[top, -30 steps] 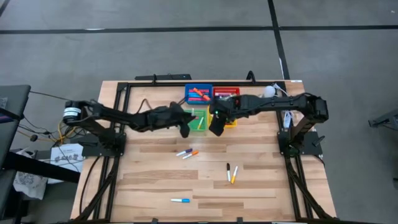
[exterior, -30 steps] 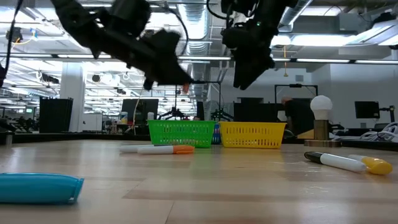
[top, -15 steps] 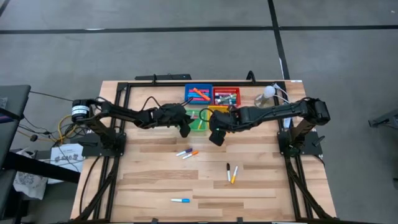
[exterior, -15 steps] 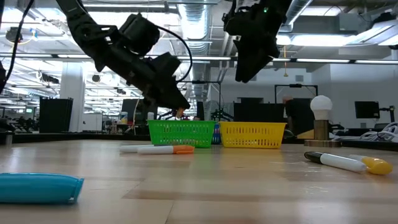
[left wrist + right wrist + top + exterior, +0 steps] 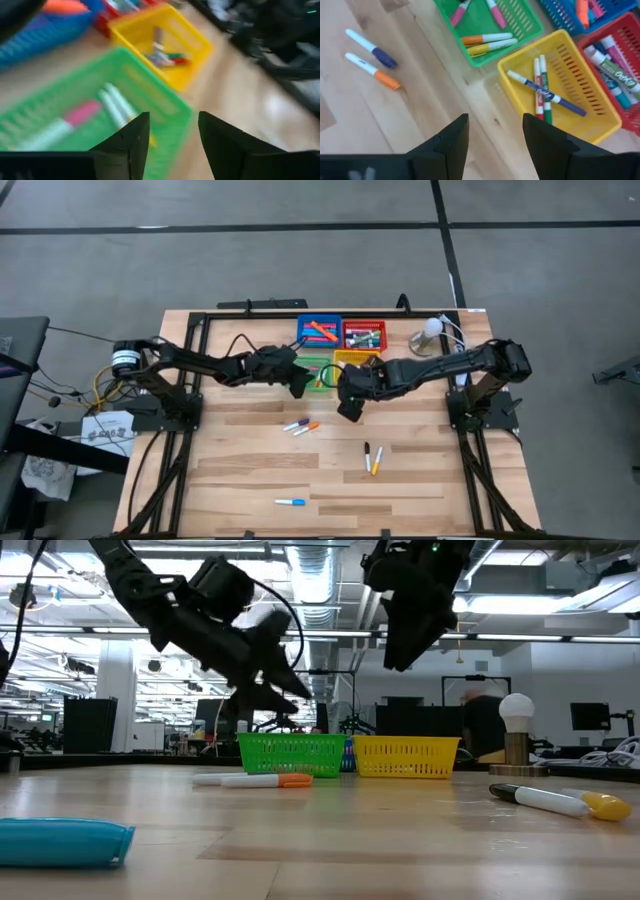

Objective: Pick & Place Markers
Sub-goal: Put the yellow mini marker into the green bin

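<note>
My left claw (image 5: 299, 385) hangs open and empty over the green tray (image 5: 318, 374); my right claw (image 5: 347, 406), also open and empty, hovers beside the yellow tray (image 5: 352, 358). Four trays hold markers, and five markers (image 5: 300, 425) lie loose on the bench (image 5: 250, 470).

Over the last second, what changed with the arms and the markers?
The left tool came over the green tray and opened; it holds nothing now. In the low view a second ago an orange tip showed at its fingers; that marker now lies in the green tray. The right tool, open and empty, drew back from over the trays toward the table's middle. The loose markers on the table stayed put.
</note>
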